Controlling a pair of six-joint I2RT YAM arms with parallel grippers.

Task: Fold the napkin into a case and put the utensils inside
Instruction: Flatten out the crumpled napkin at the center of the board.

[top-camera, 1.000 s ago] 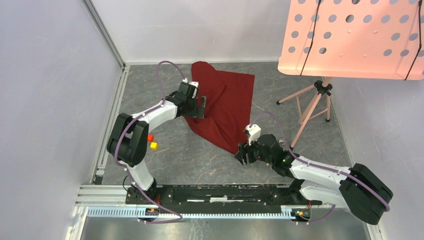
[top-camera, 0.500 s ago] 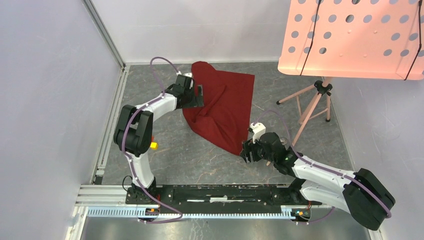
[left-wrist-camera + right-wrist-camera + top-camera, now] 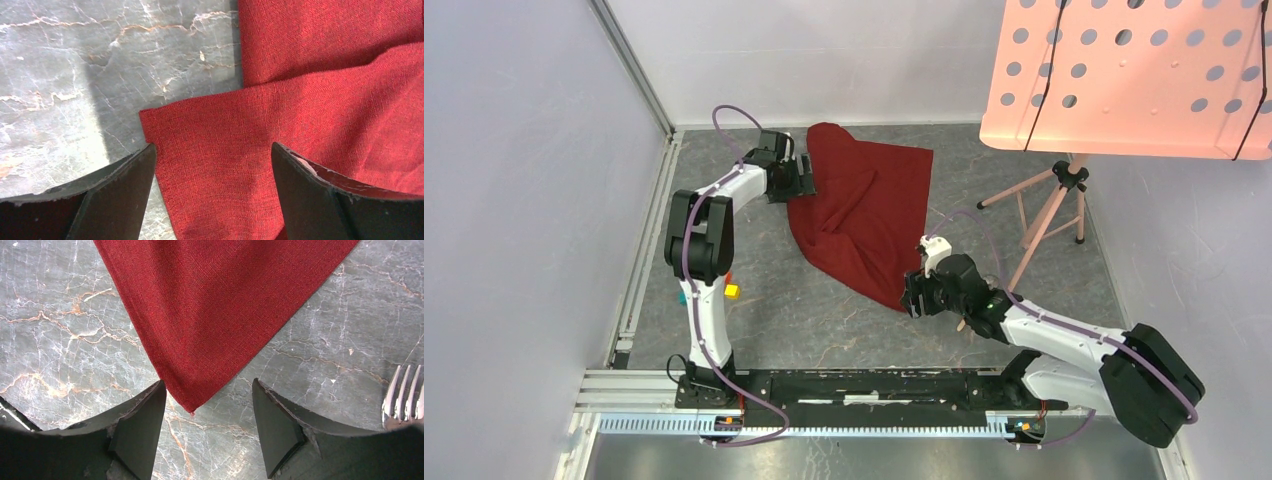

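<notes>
The dark red napkin [image 3: 864,215] lies loosely spread on the grey marble table, with a layer folded over on its left side; no case shape is in view. My left gripper [image 3: 804,182] is at the napkin's far-left corner. In the left wrist view the gripper [image 3: 213,147] is open, and that corner of the napkin [image 3: 235,165] lies flat between the jaws. My right gripper [image 3: 912,298] is at the near corner, open [image 3: 208,385], with the napkin's tip [image 3: 200,350] just between the fingertips. Of the utensils, only a silver fork's tines [image 3: 402,395] show, to the right of the right finger.
A pink perforated board [image 3: 1124,75] on a pink tripod [image 3: 1049,210] stands at the back right. Small coloured blocks [image 3: 730,290] lie beside the left arm. White walls close off the left side and the back, and a metal rail [image 3: 824,425] runs along the near edge.
My left gripper has moved back and left, from over the napkin's middle-left to its far-left corner. My right gripper has edged up to the napkin's near corner.
</notes>
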